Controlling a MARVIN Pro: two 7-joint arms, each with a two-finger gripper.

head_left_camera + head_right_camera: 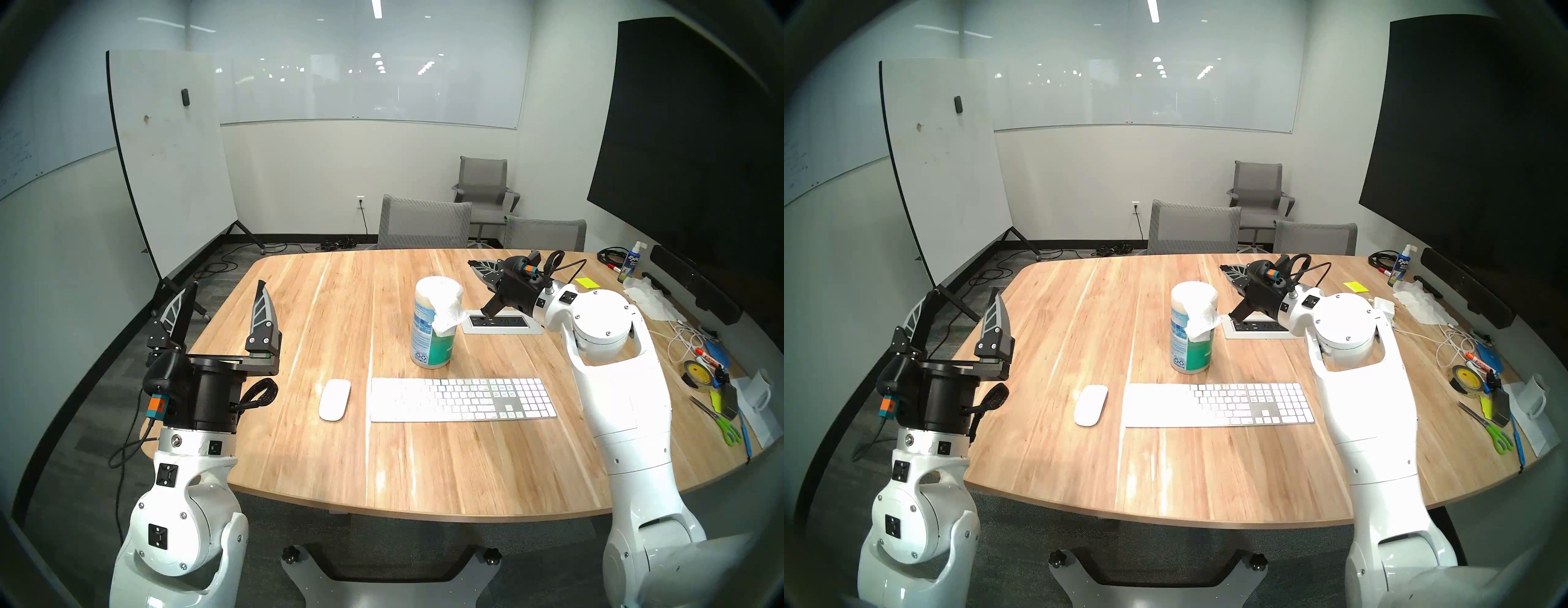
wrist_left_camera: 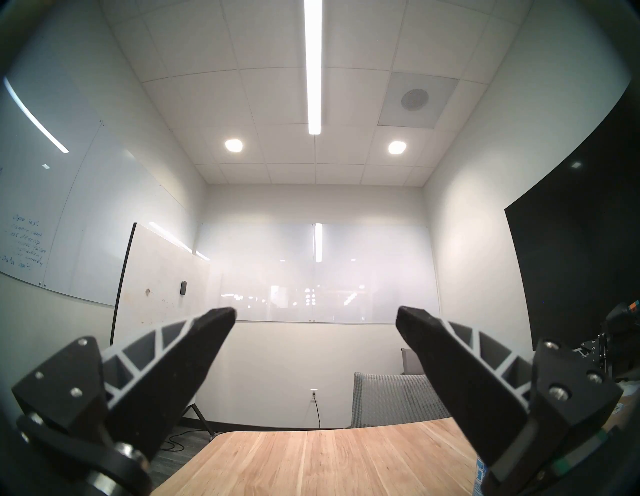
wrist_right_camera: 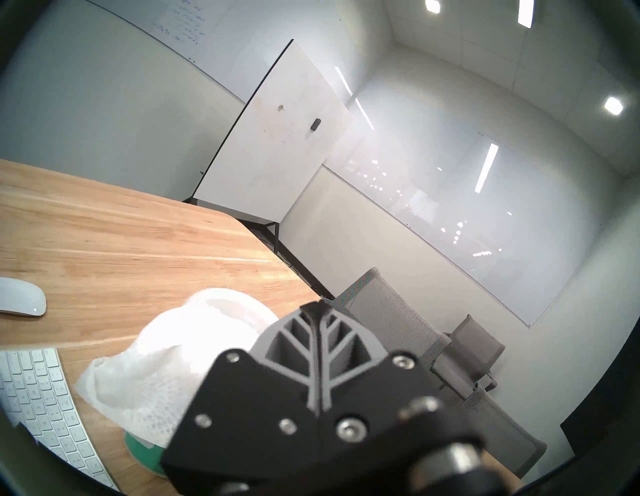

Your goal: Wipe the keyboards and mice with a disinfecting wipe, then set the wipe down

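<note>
Wipe (image 1: pixel 445 316): thin, soft sheet poking from the canister (image 1: pixel 432 339) top, behind the keyboard (image 1: pixel 462 399). Likely limp, light, tearable; pinch the free tuft and pull upward.
Right pincer (image 1: pixel 477 266): pressed together, empty, beside and behind the canister top, apart from the wipe.
Left pincer (image 1: pixel 229 293): spread, raised off the desk (image 1: pixel 339 458), holding nothing.
Mouse (image 1: pixel 335 399): left of keyboard.
Views: right wrist shows the wipe's weave close up; head views show the gap between pincer and wipe.

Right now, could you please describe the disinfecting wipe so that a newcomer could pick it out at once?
On the wooden table, behind the white keyboard, stands a tall blue-green canister. The disinfecting wipe is the thin white sheet sticking out of its top and drooping down its right side. Unlike the crumpled tissue heap by the far right edge, it hangs from the canister.
</note>
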